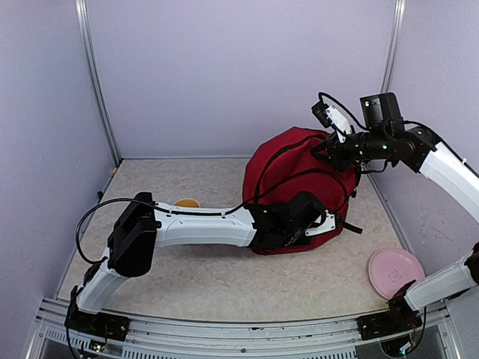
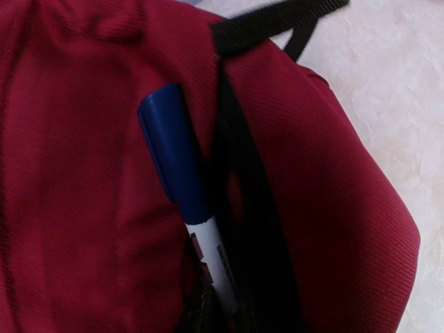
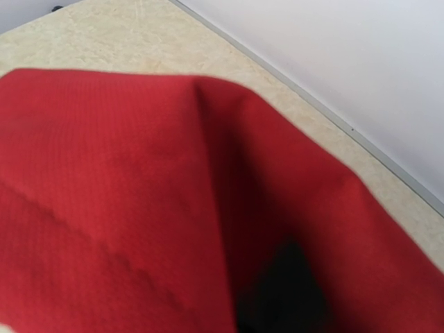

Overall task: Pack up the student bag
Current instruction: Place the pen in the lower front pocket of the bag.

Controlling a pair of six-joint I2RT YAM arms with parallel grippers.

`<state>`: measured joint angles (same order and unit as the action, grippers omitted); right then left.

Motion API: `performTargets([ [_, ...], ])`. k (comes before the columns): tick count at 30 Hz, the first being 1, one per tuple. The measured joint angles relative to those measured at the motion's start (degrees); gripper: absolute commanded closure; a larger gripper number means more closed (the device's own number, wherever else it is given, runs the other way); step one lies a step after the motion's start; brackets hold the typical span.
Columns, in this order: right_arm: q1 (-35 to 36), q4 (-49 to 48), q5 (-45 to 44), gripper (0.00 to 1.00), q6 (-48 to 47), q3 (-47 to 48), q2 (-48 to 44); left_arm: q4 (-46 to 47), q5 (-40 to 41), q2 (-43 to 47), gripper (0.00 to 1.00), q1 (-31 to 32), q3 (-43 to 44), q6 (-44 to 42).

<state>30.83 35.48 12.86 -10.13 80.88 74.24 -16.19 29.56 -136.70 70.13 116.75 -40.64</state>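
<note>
The bag point(image 1: 299, 176) sits on the table point(image 1: 224, 284), slumped at its base and pulled up into a peak at its top; the right gripper point(image 1: 329, 152) is at that peak, and since the cloth tents up to it, I judge its jaws clamped on the bag's upper edge, though its fingers do not show in its own view; the left gripper point(image 1: 310, 221) is pressed against the bag's lower front, and whether its jaws are apart or together I cannot tell, for no view shows them; the left wrist view shows a marker point(image 2: 177, 159), blue cap and white barrel, lying along a dark slit in the bag's cloth, cap outermost, just beside a black strap point(image 2: 277, 21); whether the marker is gripped, or already partly in the slit, is unclear; a pink plate point(image 1: 395, 271) lies on the near side of the bag, well apart from it, and a small orange thing point(image 1: 187, 203) shows to the bag's left, half hidden by the left arm; the main risk is the marker sliding down the outside of the bag instead of into the slit, since the cloth is loose and the opening narrow; if the right gripper's hold on the peak slips, the bag would sag and the slit would close; a hard push by the left arm could also shove the soft bag away or catch the strap.
</note>
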Motion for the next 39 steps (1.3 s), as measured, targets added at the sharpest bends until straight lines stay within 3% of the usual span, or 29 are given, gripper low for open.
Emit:
performTargets([
  [4, 0.0, 0.5, 0.0, 0.87, 0.1, 0.0, 0.0, -2.4, -0.9, 0.0, 0.81, 0.0, -2.3, -0.1],
  [8, 0.0, 1.1, 0.2, 0.86, 0.4, 0.4, 0.0, -4.7, -1.2, 0.1, 0.43, 0.0, -2.4, -0.2],
  [10, 0.0, 1.5, 0.4, 0.86, 0.5, 0.7, 0.0, -5.3, -0.9, 0.1, 0.35, -0.1, -2.0, 0.3],
  [19, 0.0, 1.6, 0.4, 0.86, 0.9, 1.1, 0.0, -12.3, -4.8, 4.1, 0.26, 0.4, 2.7, 7.6],
  [26, 0.0, 1.4, 0.4, 0.86, 1.1, 1.1, 0.0, -12.1, -16.5, 21.6, 0.21, 2.7, -6.4, 12.0],
  [29, 0.0, 1.3, 0.4, 0.86, 1.1, 1.1, 0.0, -9.7, -20.3, 28.4, 0.13, 3.5, -9.2, 14.4],
  [33, 0.0, 1.2, 0.3, 0.86, 1.1, 1.1, 0.0, -3.9, -16.6, 33.8, 0.02, 2.0, -12.9, 18.5],
  [39, 0.0, 1.1, 0.3, 0.85, 1.1, 1.1, 0.0, -0.4, -5.9, 34.2, 0.01, -5.2, -15.1, 26.1],
])
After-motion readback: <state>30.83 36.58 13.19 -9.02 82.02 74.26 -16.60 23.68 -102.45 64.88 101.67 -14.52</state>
